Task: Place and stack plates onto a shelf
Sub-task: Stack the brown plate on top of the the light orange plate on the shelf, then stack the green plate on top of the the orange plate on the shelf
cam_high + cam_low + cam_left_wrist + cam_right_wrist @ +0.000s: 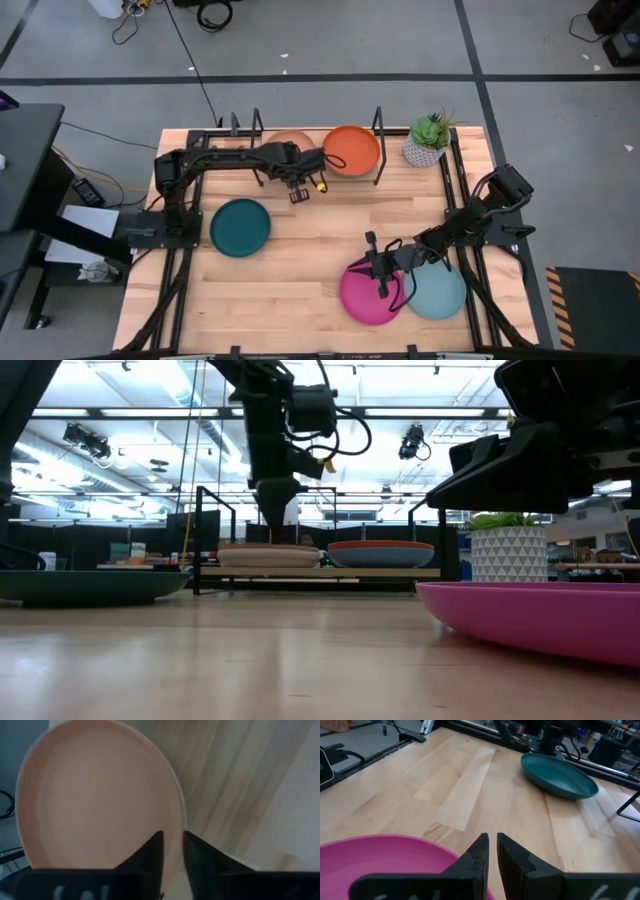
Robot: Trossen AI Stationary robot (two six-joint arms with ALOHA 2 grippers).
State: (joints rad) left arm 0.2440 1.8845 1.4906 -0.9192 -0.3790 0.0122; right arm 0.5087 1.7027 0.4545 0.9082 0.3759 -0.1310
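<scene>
The shelf point(320, 572) stands at the table's far edge. On it lie a tan plate point(288, 139) point(95, 795) and an orange plate point(352, 148), which rests on a bluish plate point(382, 558). My left gripper point(297, 195) point(173, 850) hangs shut above the tan plate's near rim, its fingertips reaching it in the low view point(273, 520). A dark teal plate point(240, 227) point(559, 776), a pink plate point(368, 294) point(385, 862) and a light teal plate point(440, 290) lie flat on the table. My right gripper point(371, 243) point(493, 852) is shut and hovers over the pink plate's far rim.
A potted plant point(427, 142) point(508, 550) stands right of the shelf at the far right corner. The shelf's black end frames point(378, 122) rise beside the plates. Bare wood point(320, 250) lies between the dark teal and pink plates.
</scene>
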